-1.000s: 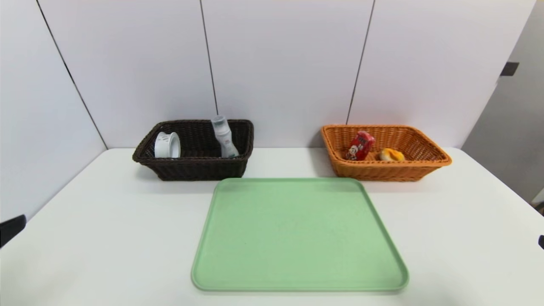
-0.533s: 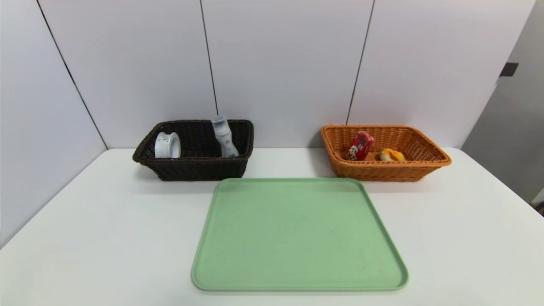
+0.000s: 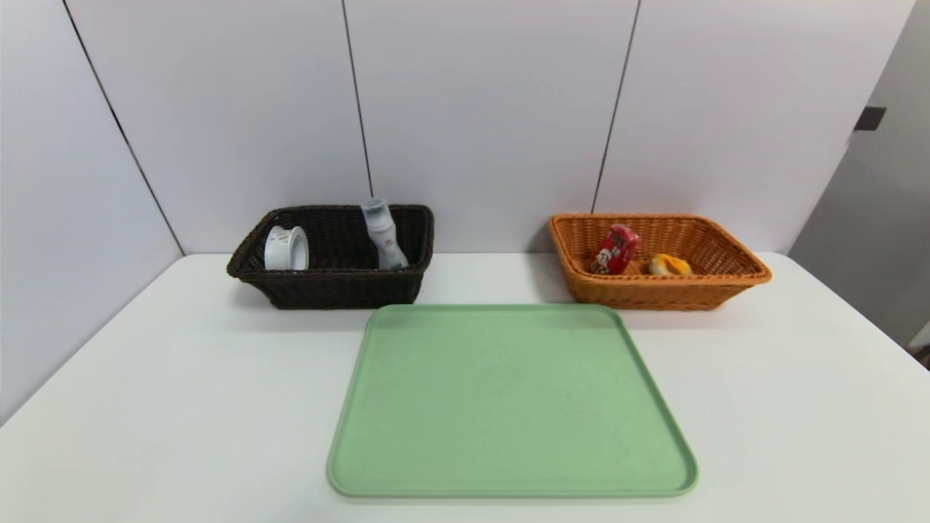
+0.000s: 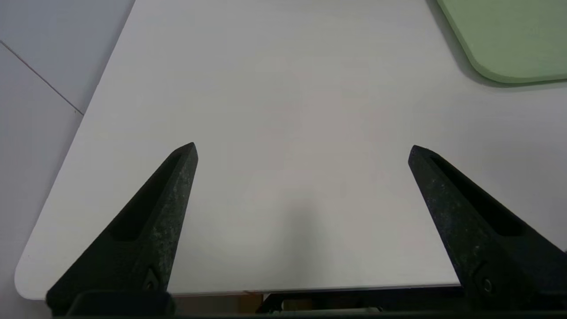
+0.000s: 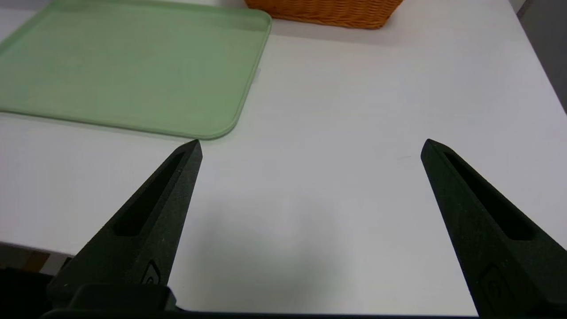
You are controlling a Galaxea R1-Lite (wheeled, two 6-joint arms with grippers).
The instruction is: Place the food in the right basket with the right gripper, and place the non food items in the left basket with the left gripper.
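Observation:
The dark brown left basket point(image 3: 330, 287) at the back left holds a white tape roll point(image 3: 285, 248) and a white bottle point(image 3: 384, 236) leaning against its wall. The orange right basket point(image 3: 657, 290) point(image 5: 328, 12) at the back right holds a red drink carton point(image 3: 616, 249) and a pale bun with an orange top point(image 3: 668, 265). Both arms are out of the head view. My left gripper point(image 4: 302, 148) hangs open over bare table near the front left corner. My right gripper point(image 5: 310, 144) hangs open over bare table near the front right edge. Neither holds anything.
A green tray point(image 3: 512, 399) point(image 4: 509, 40) point(image 5: 124, 71) lies bare in the middle of the white table point(image 3: 145, 407). White wall panels stand behind the baskets. The table's front edge point(image 4: 310, 290) shows just below my left gripper.
A dark piece of the left arm at the head view's left edge and a dark bit at its right edge have withdrawn out of sight. The baskets and their contents have not moved.

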